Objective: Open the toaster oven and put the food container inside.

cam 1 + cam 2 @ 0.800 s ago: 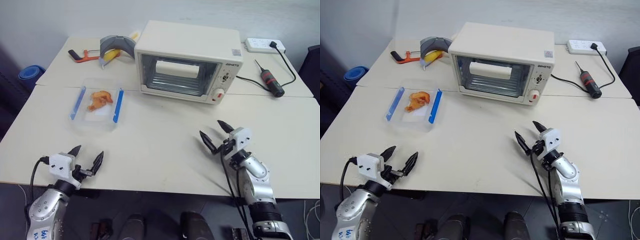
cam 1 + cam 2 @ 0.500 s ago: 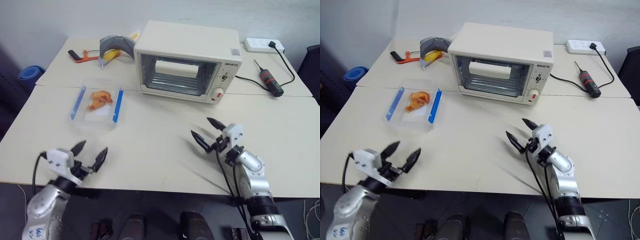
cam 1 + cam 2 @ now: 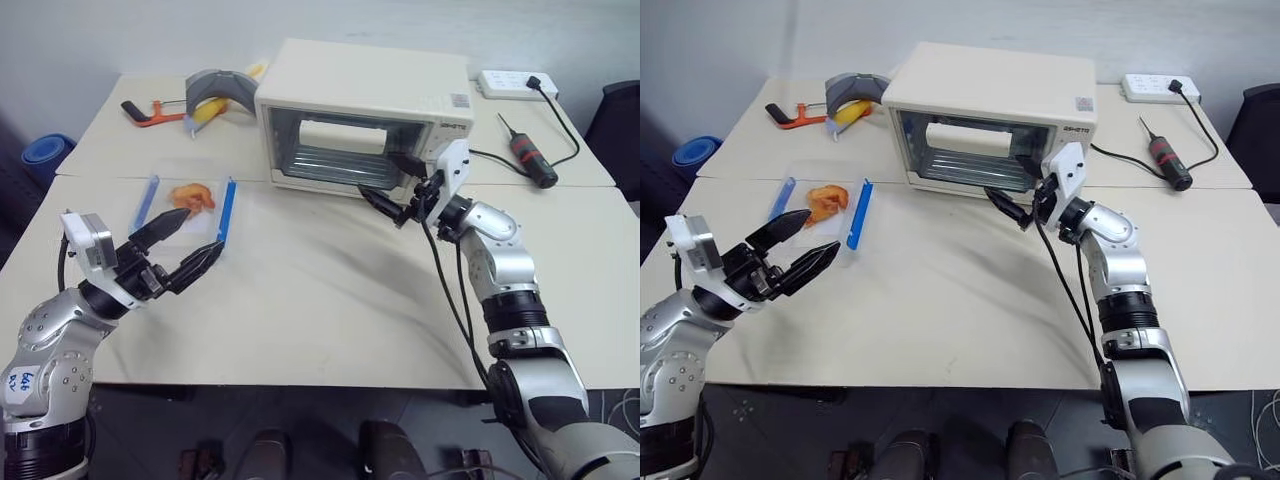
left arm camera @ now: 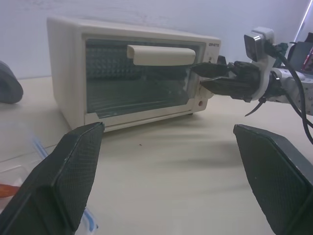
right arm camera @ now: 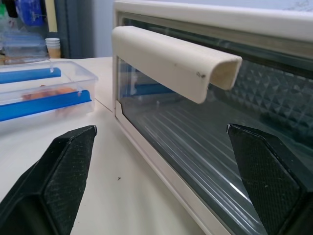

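Observation:
The cream-white toaster oven [image 3: 360,85] stands at the back of the table with its glass door shut and the handle [image 5: 171,58] across the top of the door. My right gripper [image 3: 377,175] hangs open right in front of the door, near its right end and just below the handle, touching nothing. The food container [image 3: 185,200], a clear box with blue clips and orange food inside, lies on the table left of the oven. My left gripper [image 3: 204,231] is open and empty, its fingertips over the container's near right corner.
Behind the container lie a red-handled tool [image 3: 150,108] and a grey curved object [image 3: 215,92]. A white power strip [image 3: 505,80], a black cable and a screwdriver [image 3: 525,155] sit right of the oven. The table [image 3: 320,300] is bare in front.
Both arms have risen and reached forward from the table's front edge. The right gripper has come up to the oven door and the left to the container. The view has shifted too.

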Available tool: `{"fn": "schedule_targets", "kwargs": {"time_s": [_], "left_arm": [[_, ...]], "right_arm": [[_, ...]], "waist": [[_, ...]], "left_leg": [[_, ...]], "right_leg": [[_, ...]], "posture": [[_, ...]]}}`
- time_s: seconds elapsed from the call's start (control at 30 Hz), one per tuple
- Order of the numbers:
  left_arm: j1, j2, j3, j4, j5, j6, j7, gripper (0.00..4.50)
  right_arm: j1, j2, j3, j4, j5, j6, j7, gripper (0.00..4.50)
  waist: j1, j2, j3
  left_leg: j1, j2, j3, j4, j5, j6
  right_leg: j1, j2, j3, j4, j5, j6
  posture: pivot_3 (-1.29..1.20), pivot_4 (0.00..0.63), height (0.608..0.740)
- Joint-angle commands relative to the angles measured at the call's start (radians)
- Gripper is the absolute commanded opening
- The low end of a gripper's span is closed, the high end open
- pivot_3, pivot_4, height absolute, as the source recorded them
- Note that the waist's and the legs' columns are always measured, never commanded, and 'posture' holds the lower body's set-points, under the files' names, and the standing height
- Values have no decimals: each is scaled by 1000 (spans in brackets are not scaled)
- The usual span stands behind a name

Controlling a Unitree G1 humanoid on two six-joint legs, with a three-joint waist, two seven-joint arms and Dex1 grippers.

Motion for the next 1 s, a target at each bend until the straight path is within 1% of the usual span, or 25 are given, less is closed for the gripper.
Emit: {"fn": "schedule_targets", "kwargs": {"time_s": [0.03,0.23,0.43,0.53,0.57,0.7,0.8,0.93,1.0], "left_arm": [[2,-18,4,-9,8,-23,1,4500],[25,-31,5,-1,22,-31,-6,4500],[-19,-34,-1,49,35,-33,1,4500],[-84,-32,-13,102,46,-36,3,3914],[-122,-33,-26,138,77,-68,0,3660],[-337,-72,-103,328,211,-169,44,2365],[-512,-125,-169,487,301,-240,66,1373],[-688,-188,-207,707,402,-370,110,98],[-760,-211,-208,818,448,-433,170,26]], "right_arm": [[-36,29,5,-39,11,-41,24,4442],[9,33,22,-88,16,-59,90,4442],[130,-12,66,-214,9,-60,183,4442],[192,-37,86,-264,-2,-74,209,4500],[204,-41,88,-272,-4,-76,209,4500],[207,-29,89,-294,-1,-72,195,4500],[186,-17,90,-281,-3,-80,185,4500],[168,-12,87,-258,-13,-94,181,4500],[168,-11,85,-258,-15,-95,177,4500]], "waist": [[-8,0,0],[-11,0,0],[-9,0,0],[-6,0,0],[-5,0,0],[4,0,0],[10,0,0],[1,0,0],[-5,0,0]], "left_leg": [[0,0,0,0,0,0],[0,0,-1,0,0,0],[0,0,-1,0,0,0],[0,0,-1,1,0,0],[0,0,0,1,0,0],[0,0,0,3,0,0],[0,-1,0,3,0,0],[0,-1,1,1,0,0],[0,-1,1,0,0,0]], "right_leg": [[0,0,0,0,0,0],[0,0,0,0,0,0],[0,0,0,0,0,0],[0,0,0,0,0,0],[0,0,0,0,0,0],[0,0,0,1,0,0],[0,0,0,1,0,0],[-1,0,-2,1,0,0],[-2,0,-4,1,0,0]], "posture": [[0,150,740],[0,150,740],[0,150,740],[0,150,740],[0,150,740],[0,150,740],[0,150,740],[0,150,740],[0,150,740]]}}
